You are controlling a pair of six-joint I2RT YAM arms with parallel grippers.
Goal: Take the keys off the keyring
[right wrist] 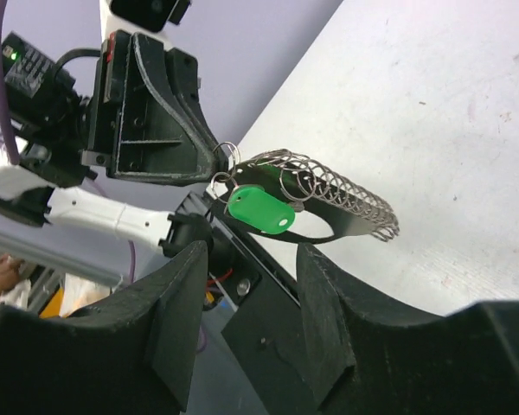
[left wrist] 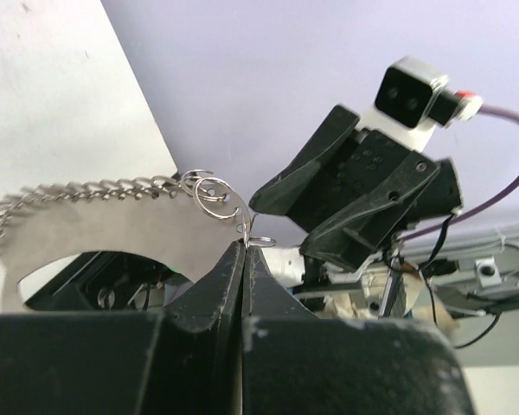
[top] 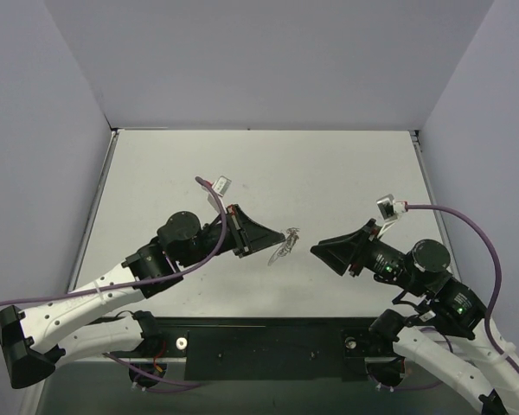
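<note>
My left gripper (top: 261,238) is shut on a small wire ring (left wrist: 246,235) and holds the whole bundle above the table. The keyring (left wrist: 95,226) is a flat grey oblong loop that hangs from it, with a row of small wire rings (left wrist: 112,188) along one edge. It also shows in the top view (top: 283,246) and in the right wrist view (right wrist: 350,229). The key's green head (right wrist: 259,210) hangs in front of the loop. My right gripper (right wrist: 251,259) is open and empty, just short of the green head and apart from it (top: 316,249).
The white table (top: 329,173) stretches behind the grippers, with purple walls on three sides. The black base plate (top: 268,346) lies at the near edge between the arms. The two grippers face each other closely over the table's near middle.
</note>
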